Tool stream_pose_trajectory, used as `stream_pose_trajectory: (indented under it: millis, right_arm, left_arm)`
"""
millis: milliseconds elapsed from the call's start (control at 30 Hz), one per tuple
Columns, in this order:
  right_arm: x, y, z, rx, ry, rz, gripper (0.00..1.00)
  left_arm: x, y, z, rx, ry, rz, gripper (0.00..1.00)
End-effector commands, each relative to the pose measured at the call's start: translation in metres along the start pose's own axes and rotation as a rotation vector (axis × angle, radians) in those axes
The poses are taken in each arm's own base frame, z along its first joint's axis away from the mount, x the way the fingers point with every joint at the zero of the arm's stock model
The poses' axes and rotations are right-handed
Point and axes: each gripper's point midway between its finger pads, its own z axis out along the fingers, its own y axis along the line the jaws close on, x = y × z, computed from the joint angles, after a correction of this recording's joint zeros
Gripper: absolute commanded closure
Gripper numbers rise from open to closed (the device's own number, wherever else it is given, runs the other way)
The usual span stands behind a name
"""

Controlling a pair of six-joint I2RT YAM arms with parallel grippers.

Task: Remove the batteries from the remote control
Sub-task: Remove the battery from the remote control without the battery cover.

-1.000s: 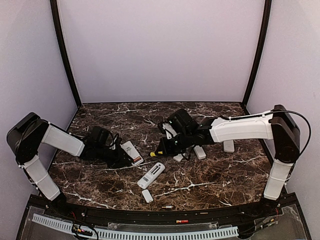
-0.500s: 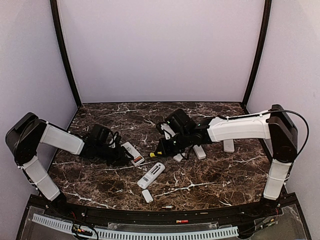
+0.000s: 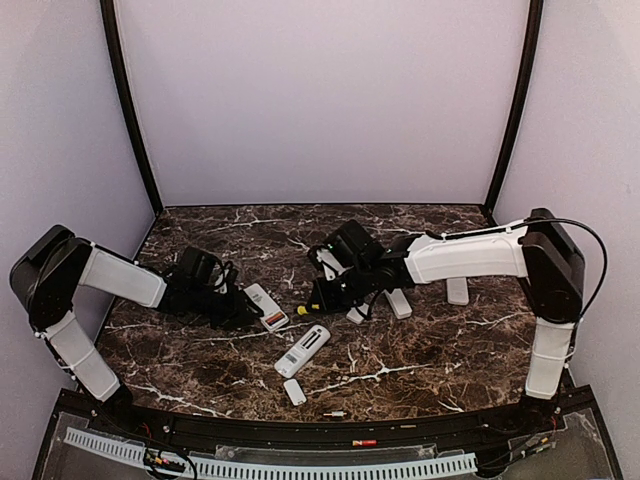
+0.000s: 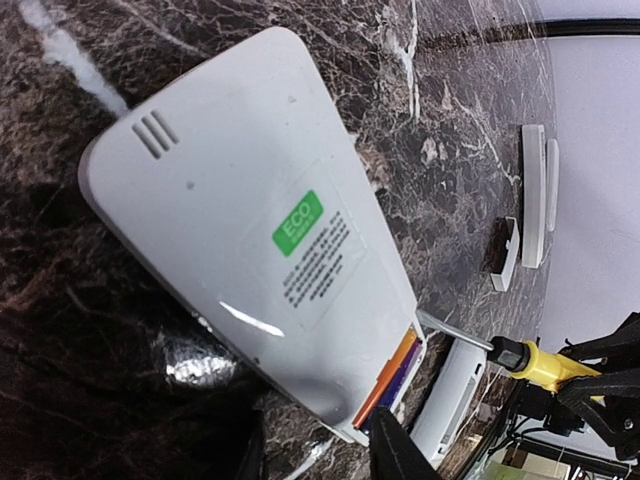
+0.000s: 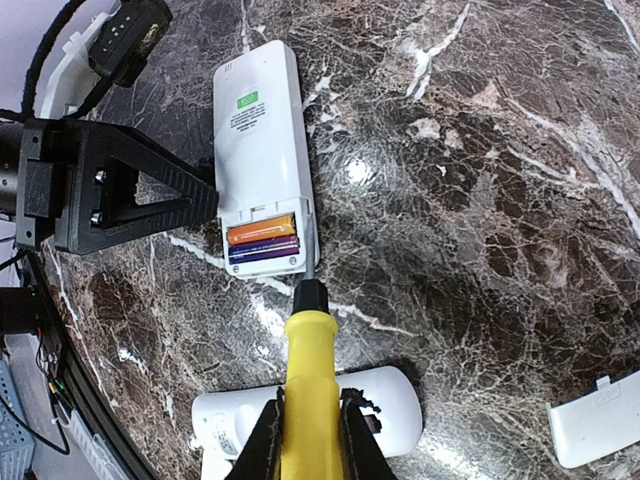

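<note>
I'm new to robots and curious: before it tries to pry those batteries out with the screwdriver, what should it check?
1. Remote open, batteries exposed: ok.
2. Right gripper clamping screwdriver: ok.
3. Screwdriver under a battery: not ok; it ends at the remote's edge.
4. Left gripper steadying remote: cannot tell; it sits beside it.

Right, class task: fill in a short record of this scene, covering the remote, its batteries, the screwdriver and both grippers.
remote: back side up, battery bay open
batteries: orange and purple, lying in the bay
screwdriver: yellow handle, tip at the bay's corner
right gripper: shut on the screwdriver
left gripper: beside the remote, grip unclear
task state: these two batteries not yet out
</note>
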Motion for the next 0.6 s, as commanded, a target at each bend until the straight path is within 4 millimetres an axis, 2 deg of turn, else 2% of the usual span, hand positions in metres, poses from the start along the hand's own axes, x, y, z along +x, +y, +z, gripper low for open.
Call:
stream_pose_trajectory:
  millis: [0,167,367,567]
  right_arm:
    - [-0.003,0.008,0.002,-0.018,-0.003,-0.018,1.00]
    - [-0.009,0.009,-0.005,-0.011,-0.029,-0.020,1.00]
    - [-0.019,0.022,-0.017,-0.047,-0.068,-0.048,1.00]
    - [-0.017,0.023,-0.021,-0.040,-0.079,-0.059,1.00]
  left_arm:
    - [0.000,0.008,-0.001,-0.033,0.001,-0.010,0.67]
    - [0.001,0.010,0.000,-0.036,0.006,-0.012,0.72]
    - [0.002,0.011,0.001,-0.039,0.011,-0.015,0.74]
    - [0.003,0.012,0.001,-0.040,0.012,-0.015,0.76]
